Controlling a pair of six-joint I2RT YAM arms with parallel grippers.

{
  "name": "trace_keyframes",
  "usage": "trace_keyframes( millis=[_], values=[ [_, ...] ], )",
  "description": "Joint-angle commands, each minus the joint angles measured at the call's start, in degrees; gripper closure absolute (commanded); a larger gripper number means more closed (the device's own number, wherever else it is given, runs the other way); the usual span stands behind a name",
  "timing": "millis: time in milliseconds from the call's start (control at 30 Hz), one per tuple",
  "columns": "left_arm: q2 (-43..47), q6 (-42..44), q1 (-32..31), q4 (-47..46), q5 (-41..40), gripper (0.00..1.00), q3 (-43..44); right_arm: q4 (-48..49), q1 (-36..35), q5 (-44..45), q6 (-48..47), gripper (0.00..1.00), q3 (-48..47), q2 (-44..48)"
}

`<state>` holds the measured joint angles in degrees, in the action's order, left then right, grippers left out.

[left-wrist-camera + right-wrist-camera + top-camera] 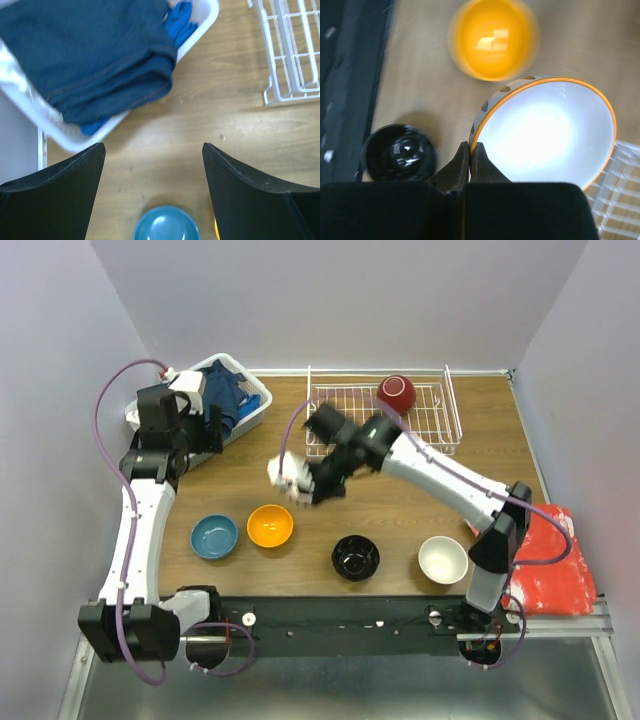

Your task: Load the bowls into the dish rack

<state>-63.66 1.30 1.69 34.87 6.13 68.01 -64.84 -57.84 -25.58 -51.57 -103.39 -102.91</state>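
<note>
Shallow rectangular rack [345, 405] of thin white wire grid on a wood-grain table [300, 570]; inside it, toward the far edge, a round glossy maroon bowl [396, 393]. Just near-left of the rack, right gripper [470, 149] pressed tight on the lip of a rimmed bowl [545, 130], pinching it; smooth white inside, thin orange edge, dark spots on the outer wall; held tilted beside the rack's corner, not in it. Nearer than the rack and well apart from it, four more bowls resting on the table in a rough row: blue bowl [214, 536] leftmost, then shiny orange bowl [270, 525], glossy black bowl [355, 557], plain white bowl [443, 559]. Left of the rack, left gripper [152, 162] spread wide, black wedge-shaped fingers [60, 195] holding nothing, hovering over the near side of the white basket. Left of the rack too, a white plastic basket [50, 122] stuffed with folded dark blue stitched cloth [90, 55]. Near-right of the rack, at the table's edge, a crinkled red bag [555, 560].
</note>
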Motion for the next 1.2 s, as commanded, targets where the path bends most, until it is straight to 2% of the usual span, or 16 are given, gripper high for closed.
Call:
trace_keyframes(
  millis=[0,200,400,467,500,533,600,633,700,900,1167],
  values=[
    [-4.71,3.78,-5.28,-8.49,2.92,0.13,5.81,0.94,13.18,-12.18,13.48,0.99,-12.17,-2.82],
    [-11.04,8.8,-13.72,-15.26,2.49,0.13,7.84,11.21,22.24,-21.41,26.57,0.99,-9.55,-2.64],
    [-19.47,3.02,-16.11,-18.09,4.06,0.13,13.02,22.46,32.78,-36.07,45.19,0.99,-6.74,-4.22],
    [-23.52,0.91,-16.37,-17.47,5.29,0.14,15.3,32.01,37.18,-40.31,53.55,0.99,-4.02,-5.1],
    [-24.83,0.37,-16.46,-16.69,5.56,0.14,17.57,36.49,38.5,-43.73,62.55,0.99,-0.01,-5.1],
    [-27.46,-0.07,-16.72,-16.24,5.56,0.14,18.73,46.2,40.42,-44.89,66.91,0.99,1.95,-5.19],
    [-30.2,-1.03,-17.33,-13.53,5.21,0.16,23.28,54.87,41.67,-47.79,76.04,0.99,5.82,-5.63],
    [-33.08,-1.04,-17.51,-12.56,5.12,0.16,24.96,59.69,42.37,-48.5,77.92,0.99,8.18,-6.15],
    [-35.47,-2.52,-18.13,-10.45,4.86,0.17,29.26,61.41,42.81,-50.52,81.09,0.99,9.35,-8.35],
    [-41.54,-1.57,-19.97,-9.04,4.77,0.17,34.03,69.31,43.52,-52.37,85.48,0.99,12.08,-12.82],
    [-44.97,0.46,-21.12,-9.21,5.29,0.2,33.77,81.87,46.68,-50.97,94.45,0.99,14.01,-17.84]
  ],
)
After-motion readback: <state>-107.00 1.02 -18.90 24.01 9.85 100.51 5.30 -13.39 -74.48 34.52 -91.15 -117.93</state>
